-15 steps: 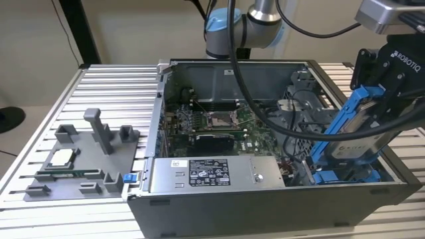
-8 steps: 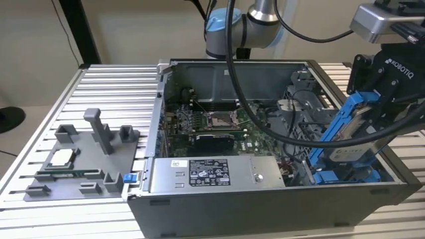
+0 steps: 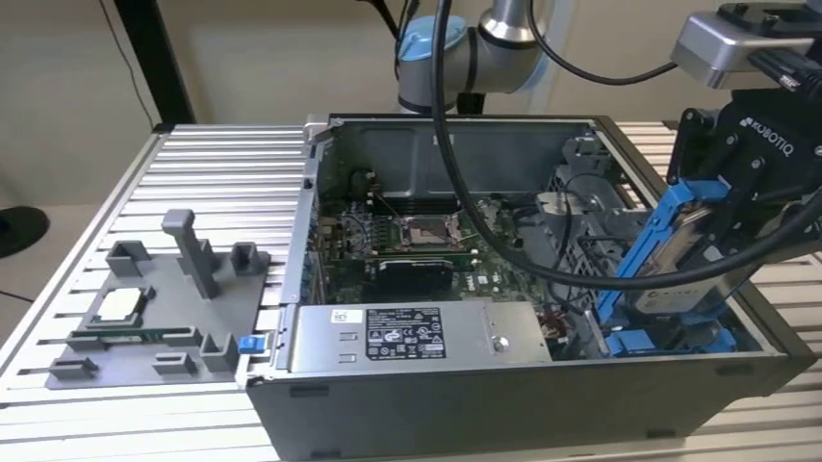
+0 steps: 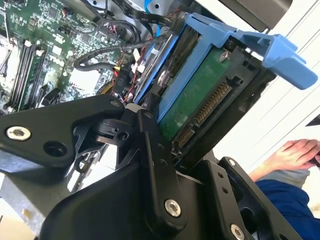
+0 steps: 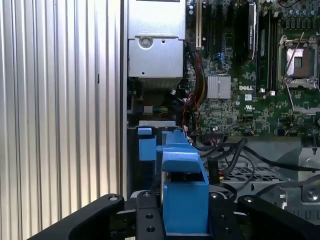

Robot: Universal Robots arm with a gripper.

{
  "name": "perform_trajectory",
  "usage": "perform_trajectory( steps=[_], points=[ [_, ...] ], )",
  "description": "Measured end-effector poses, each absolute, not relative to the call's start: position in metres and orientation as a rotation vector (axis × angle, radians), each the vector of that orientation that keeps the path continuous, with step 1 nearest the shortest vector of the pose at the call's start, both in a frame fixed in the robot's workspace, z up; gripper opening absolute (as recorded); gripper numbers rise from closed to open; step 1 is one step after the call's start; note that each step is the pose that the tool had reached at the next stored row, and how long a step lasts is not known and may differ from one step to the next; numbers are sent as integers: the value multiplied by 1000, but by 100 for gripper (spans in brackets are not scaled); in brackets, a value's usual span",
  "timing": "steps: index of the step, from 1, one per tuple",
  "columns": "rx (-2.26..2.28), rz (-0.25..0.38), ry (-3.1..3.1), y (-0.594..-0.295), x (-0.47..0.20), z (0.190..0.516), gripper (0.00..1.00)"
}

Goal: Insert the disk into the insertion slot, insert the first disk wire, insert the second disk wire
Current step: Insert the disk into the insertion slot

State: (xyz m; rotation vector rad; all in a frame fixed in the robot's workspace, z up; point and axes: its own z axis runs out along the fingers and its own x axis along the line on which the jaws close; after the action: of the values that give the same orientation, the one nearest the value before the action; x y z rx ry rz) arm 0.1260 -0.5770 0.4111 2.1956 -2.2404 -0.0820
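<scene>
Pincer pinching disk, tilted, lower end inside open computer case near insertion slot.

wall: plain beige | table: ribbed aluminium slats | post: black, upright | floor: pale

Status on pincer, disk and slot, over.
Pincer shut on disk. Disk tilted over insertion slot, not seated. Loose black cables beside slot.
</scene>
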Motion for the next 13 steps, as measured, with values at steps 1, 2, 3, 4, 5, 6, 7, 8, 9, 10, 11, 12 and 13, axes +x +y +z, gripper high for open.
perform_trajectory(
  steps=[1,2,3,4,5,6,7,8,9,10,11,12,13],
  points=[
    [2196,-82,-2240,-577,126,411,0],
    [2196,-82,-2240,-577,126,412,0],
    [2196,-82,-2241,-577,126,412,0],
    [2195,-82,-2240,-577,126,412,0],
    [2195,-82,-2240,-577,126,412,0],
    [2195,-82,-2240,-577,126,413,0],
    [2195,-83,-2240,-577,126,413,0],
    [2195,-82,-2240,-577,126,413,0],
    [2195,-82,-2240,-577,126,413,0],
    [2195,-82,-2240,-577,126,413,0],
    [2195,-82,-2240,-577,125,413,0],
    [2195,-82,-2240,-577,125,413,0],
    [2195,-82,-2240,-577,124,413,0]
  ],
)
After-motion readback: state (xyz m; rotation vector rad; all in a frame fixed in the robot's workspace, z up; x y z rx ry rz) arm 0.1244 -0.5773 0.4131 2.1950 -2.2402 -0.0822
